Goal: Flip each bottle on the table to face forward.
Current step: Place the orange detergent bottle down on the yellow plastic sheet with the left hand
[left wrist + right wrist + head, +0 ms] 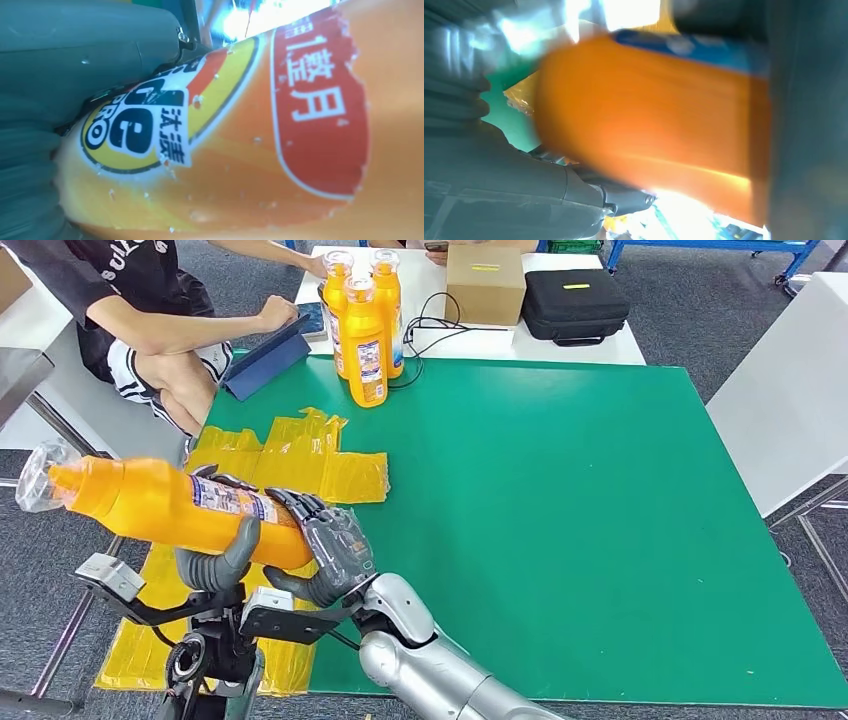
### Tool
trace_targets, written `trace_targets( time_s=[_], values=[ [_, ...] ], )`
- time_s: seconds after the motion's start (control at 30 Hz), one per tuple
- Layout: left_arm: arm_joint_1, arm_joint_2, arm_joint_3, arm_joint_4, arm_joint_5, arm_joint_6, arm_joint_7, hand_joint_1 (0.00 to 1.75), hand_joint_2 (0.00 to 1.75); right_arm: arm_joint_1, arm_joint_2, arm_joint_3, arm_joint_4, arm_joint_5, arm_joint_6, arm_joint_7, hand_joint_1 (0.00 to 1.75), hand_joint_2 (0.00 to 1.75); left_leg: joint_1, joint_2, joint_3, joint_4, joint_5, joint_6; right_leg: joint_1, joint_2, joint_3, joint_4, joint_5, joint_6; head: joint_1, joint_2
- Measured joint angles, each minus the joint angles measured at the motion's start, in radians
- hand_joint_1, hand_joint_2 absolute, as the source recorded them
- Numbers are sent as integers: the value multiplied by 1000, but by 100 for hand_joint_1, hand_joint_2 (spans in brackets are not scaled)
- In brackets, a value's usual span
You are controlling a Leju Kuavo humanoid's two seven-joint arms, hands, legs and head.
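So the orange bottle (165, 508) lies sideways off the desk's (600, 540) near-left corner, cap pointing left, gripped by both the left robot hand (215, 565) and right robot hand (335, 550) at its base end.

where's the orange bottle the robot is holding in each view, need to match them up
Head view: orange bottle lies on its side at lower left, clear cap pointing left, gripped by both hands.
Left wrist view: its label side spans most of the frame.
Right wrist view: its blurred orange body sits mid-frame.
Shared landmark: the blue-edged label on the bottle, seen in the head and right wrist views.
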Motion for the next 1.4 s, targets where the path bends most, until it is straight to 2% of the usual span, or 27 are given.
trace_targets(
  time_s=[0.1,0.3,0.4,0.5,0.6,0.67,0.8,0.93,1.0,1.07,1.13,1.27,1.4],
  values=[
    [-25,1,6,-13,-130,158,-37,175,175,46,-12,-32,-25,15,-13,-41,0,175,0,-1,0,0,0,0,0,0,0,0,0,0,0,0],
    [-57,3,19,-27,-249,274,-56,175,175,107,-33,-79,-78,6,-18,-62,0,175,0,-2,0,0,0,0,0,-1,1,0,0,0,0,0],
    [-64,12,7,-27,-539,461,-25,175,175,161,-60,-148,-171,-56,-24,-91,0,175,0,-5,0,0,0,0,0,-3,1,0,0,0,0,0],
    [-71,30,-5,-14,-993,569,94,175,175,245,-107,-266,-349,-130,-15,-111,0,175,-1,-9,0,0,0,0,-1,-6,2,0,0,0,0,0],
    [-96,57,-9,52,-1386,579,243,175,175,326,-153,-398,-541,-215,10,-137,0,175,-2,-9,0,0,0,0,-3,-7,2,0,0,0,0,0],
    [-123,79,-16,127,-1507,579,308,175,175,366,-179,-475,-648,-260,24,-157,0,175,-3,-8,0,0,0,0,-3,-6,2,0,0,0,0,0],
    [-155,105,-24,231,-1544,585,334,175,175,410,-210,-568,-772,-286,37,-175,0,175,-2,-5,0,0,0,0,-2,-4,2,0,0,1,0,0],
    [-172,113,-32,282,-1554,585,339,175,175,429,-221,-601,-827,-287,39,-183,0,175,-1,-5,0,0,0,0,-1,-4,2,0,0,0,0,0],
    [-185,123,-48,308,-1597,567,387,175,175,433,-226,-612,-841,-299,31,-193,0,175,-1,-5,0,0,0,0,-1,-4,1,0,0,0,0,0],
    [-213,152,-106,364,-1658,529,504,175,175,434,-234,-623,-850,-328,20,-212,0,175,-1,-5,0,0,0,0,-1,-4,1,0,0,0,0,0],
    [-244,190,-204,452,-1683,499,592,175,175,437,-244,-638,-858,-357,11,-233,0,175,-1,-5,0,0,0,0,-1,-4,2,0,0,0,0,0],
    [-277,241,-367,629,-1693,462,568,175,175,452,-251,-674,-891,-376,-15,-268,0,175,-1,-2,0,0,0,0,-2,-2,1,0,0,0,0,0],
    [-315,248,-450,747,-1692,428,518,175,175,462,-249,-708,-940,-365,-41,-280,0,175,-2,-4,0,0,0,0,-2,-2,1,0,0,0,0,0]
  ],
)
